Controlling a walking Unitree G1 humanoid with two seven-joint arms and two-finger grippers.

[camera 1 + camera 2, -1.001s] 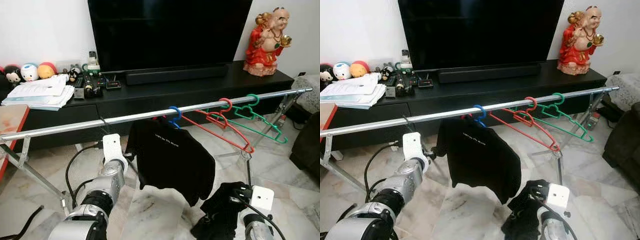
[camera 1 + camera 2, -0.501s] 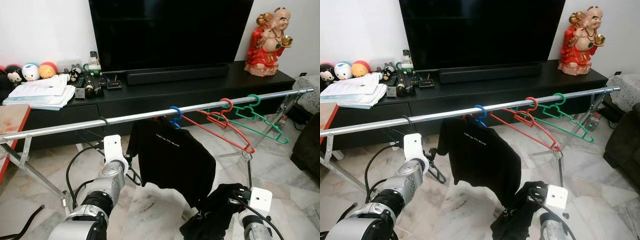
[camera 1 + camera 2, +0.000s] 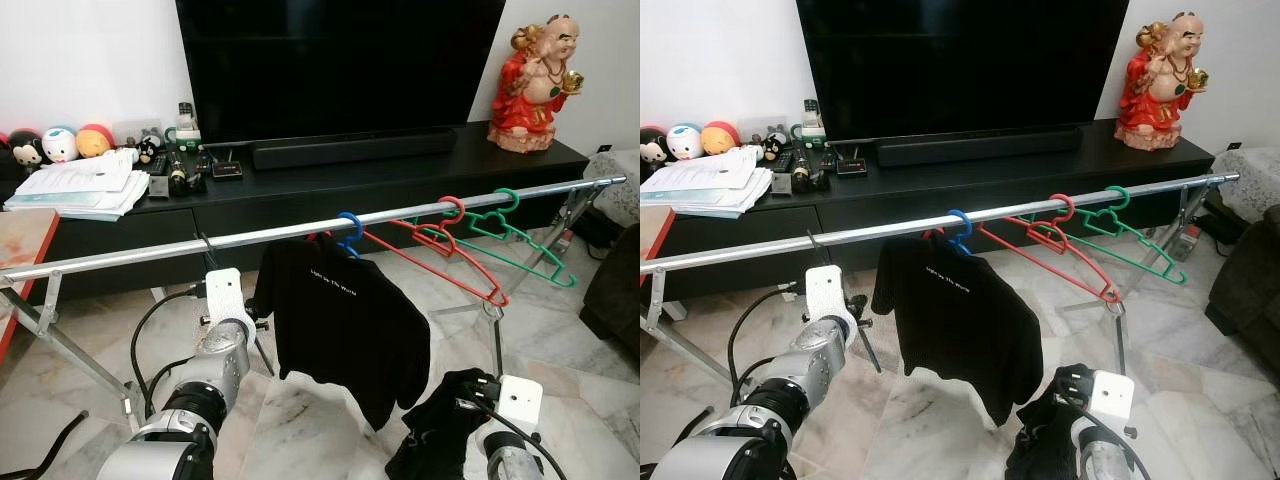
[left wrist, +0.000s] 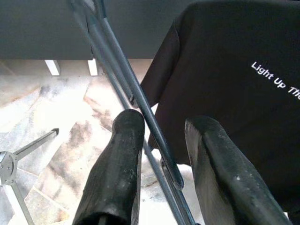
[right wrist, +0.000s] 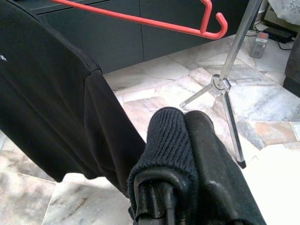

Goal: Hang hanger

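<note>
Steel rail (image 3: 300, 232) across frame, in front of black TV cabinet (image 3: 400, 185). Black T-shirt (image 3: 345, 325) hung on blue hanger (image 3: 350, 232) near mid-rail; white print on chest reads "Light Up The..." in left wrist view, rest cut off. Red hanger (image 3: 445, 245) and green hanger (image 3: 510, 235) empty, further along rail twd robot's right. Thin dark hanger (image 4: 140, 101) hooked on rail just left of shirt, wire hanging down.

Left end effector (image 4: 164, 154): fingers parted, dark hanger wire passing between them, not clamped. Sits below rail, beside shirt's sleeve.

Right end effector (image 5: 180, 140): well above marble floor (image 3: 300, 420), fingers closed on black ribbed fabric (image 5: 168, 140); black garment bunched around it in eye views.

Background: TV (image 3: 340, 60), red figurine (image 3: 535, 85), plush toys (image 3: 60, 145), paper stack (image 3: 80, 185) on cabinet.
</note>
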